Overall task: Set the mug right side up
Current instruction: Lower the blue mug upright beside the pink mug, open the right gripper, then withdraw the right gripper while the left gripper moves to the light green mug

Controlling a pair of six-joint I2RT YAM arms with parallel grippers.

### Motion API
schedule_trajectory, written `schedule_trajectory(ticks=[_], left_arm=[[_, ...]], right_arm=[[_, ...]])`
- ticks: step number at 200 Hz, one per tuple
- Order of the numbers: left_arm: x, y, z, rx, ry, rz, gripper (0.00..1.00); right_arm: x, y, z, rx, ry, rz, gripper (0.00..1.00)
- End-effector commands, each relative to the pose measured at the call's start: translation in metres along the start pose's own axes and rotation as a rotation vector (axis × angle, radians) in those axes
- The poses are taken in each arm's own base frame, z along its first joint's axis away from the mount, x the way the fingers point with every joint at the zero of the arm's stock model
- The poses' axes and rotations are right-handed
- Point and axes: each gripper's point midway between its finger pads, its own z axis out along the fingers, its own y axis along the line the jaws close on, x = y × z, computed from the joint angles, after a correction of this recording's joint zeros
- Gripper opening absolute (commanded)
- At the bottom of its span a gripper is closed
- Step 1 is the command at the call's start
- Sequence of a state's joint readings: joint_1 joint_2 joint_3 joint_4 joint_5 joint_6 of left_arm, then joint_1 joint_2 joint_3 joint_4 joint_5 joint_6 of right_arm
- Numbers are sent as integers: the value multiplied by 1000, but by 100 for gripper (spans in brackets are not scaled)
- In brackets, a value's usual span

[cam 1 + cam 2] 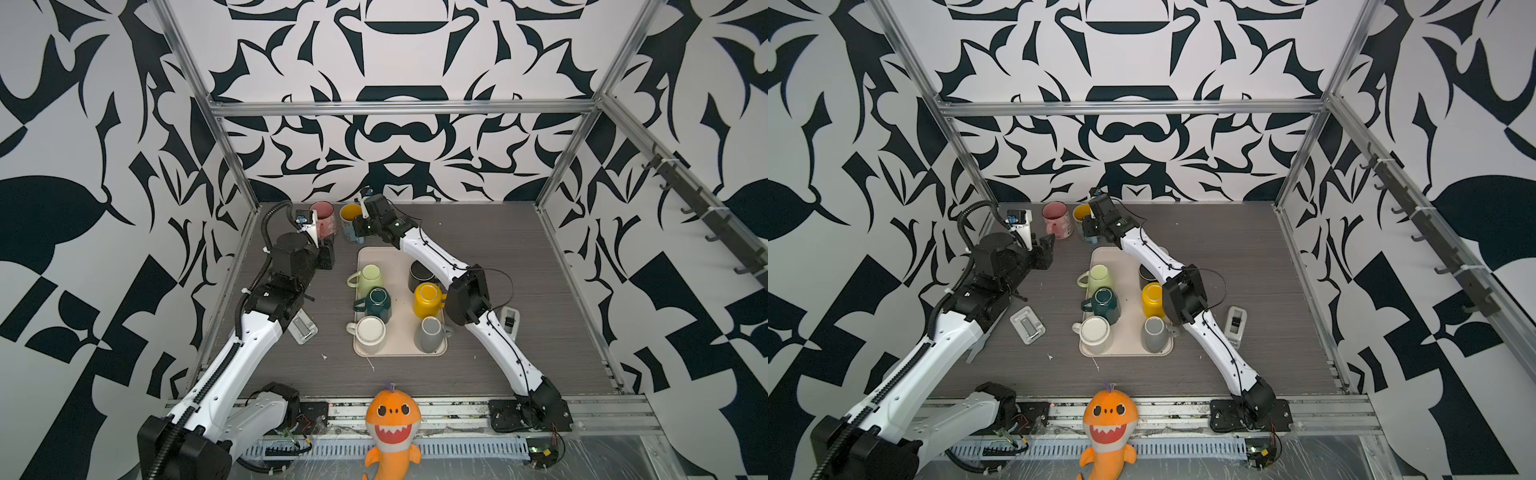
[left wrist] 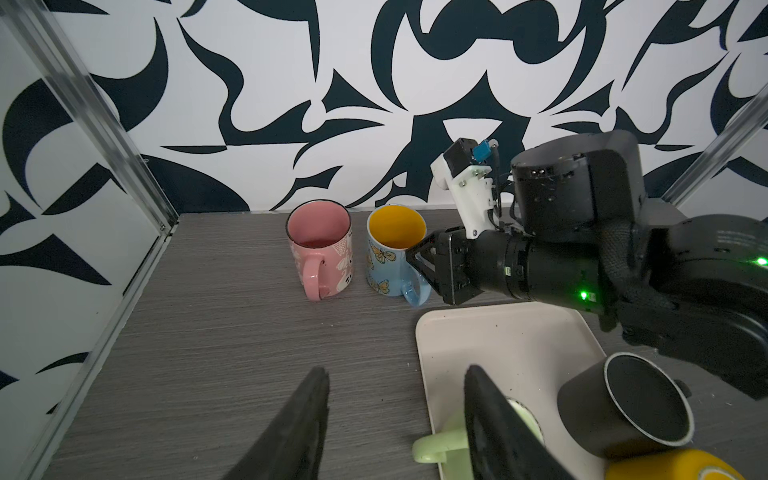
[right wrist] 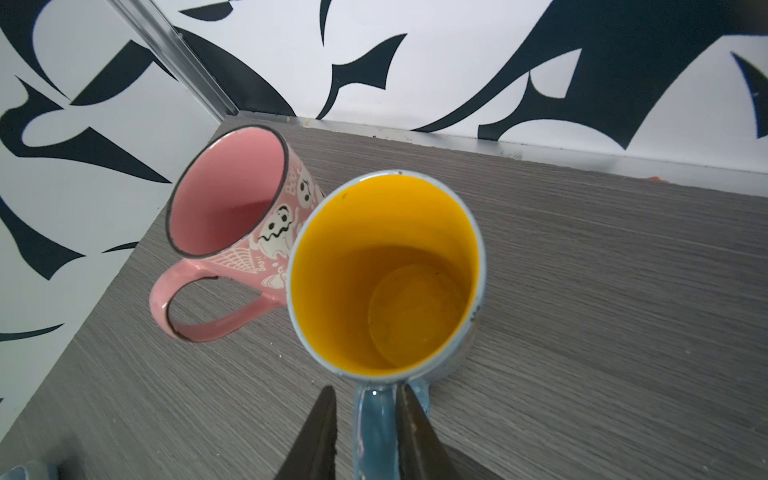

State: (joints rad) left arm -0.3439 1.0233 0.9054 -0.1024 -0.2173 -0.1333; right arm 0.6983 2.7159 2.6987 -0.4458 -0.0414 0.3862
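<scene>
Blue mug [image 3: 386, 270] is upright, mouth up, yellow inside showing, butterflies on the outside. It stands on the table [image 1: 498, 257] near the back wall, w/ the pink mug [image 3: 232, 195] just beside it, also upright. A slim gap shows btwn the two in the left wrist view.

Handle [image 3: 374, 424] points toward the front, and the R gripper [image 3: 365, 390] straddles it. One finger sits right against the handle's side, the other stands off w/ table showing in the gap. So the jaws are a little apart and not clamped on it. Can't tell if that near finger truly touches. In both top views the R arm reaches across to the back, left of centre.

L gripper [image 2: 395, 415] hangs nearby, jaws roughly half spread, nothing btwn them. One finger is over bare table, the other over the edge of the tray [image 2: 498, 340].

Tray is beige and sits mid-table, well in front of the blue mug. It carries a light green mug [image 1: 368, 278], dark green mug [image 1: 376, 303], white mug [image 1: 370, 332], black mug [image 1: 419, 274], yellow mug [image 1: 428, 299] and grey mug [image 1: 430, 332], bases up as far as I can tell.

Table is grey wood-grain. Walls all round are white w/ bold black shapes, alu frame at the corners. An orange shark plush [image 1: 392, 419] sits at the front rail.
</scene>
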Motion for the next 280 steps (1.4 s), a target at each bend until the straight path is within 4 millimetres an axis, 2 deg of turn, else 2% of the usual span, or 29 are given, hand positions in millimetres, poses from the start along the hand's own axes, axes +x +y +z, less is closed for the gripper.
schedule_trajectory(ticks=[1, 34, 58, 70, 73, 90, 116, 147, 171, 198, 225, 245, 280], left_arm=[[6, 5, -4, -16, 11, -4, 55], [2, 4, -7, -7, -5, -16, 55], [-6, 0, -8, 11, -25, -23, 56], [-10, -2, -9, 21, -34, -26, 55], [-11, -2, -9, 24, -35, -26, 55], [-19, -7, -12, 47, -47, -29, 56], [-25, -11, -16, 67, -35, -40, 57], [-24, -8, -18, 42, 32, -107, 59], [-18, -8, -16, 19, 137, -208, 60], [-9, -10, -16, -4, 229, -362, 61], [2, -10, -15, -34, 259, -554, 67], [8, -7, -15, -59, 250, -684, 67], [22, -3, -10, -90, 228, -910, 68]], right_arm=[[-44, 28, -32, -62, -94, -1, 29], [-61, 38, -54, -84, -123, -28, 34], [-88, 54, -85, -132, -174, -46, 38], [-83, 52, -87, -124, -155, -55, 39], [-93, 57, -100, -133, -175, -60, 39], [-105, 63, -127, -138, -200, -84, 41], [-108, 60, -166, -100, -201, -110, 43], [-93, 43, -210, -22, -172, -110, 44], [-68, 20, -236, 71, -128, -83, 45], [-40, -2, -257, 147, -102, -45, 45], [-18, -19, -278, 199, -96, -13, 46], [-9, -38, -293, 284, -117, -2, 48], [4, -51, -312, 333, -132, 11, 50]])
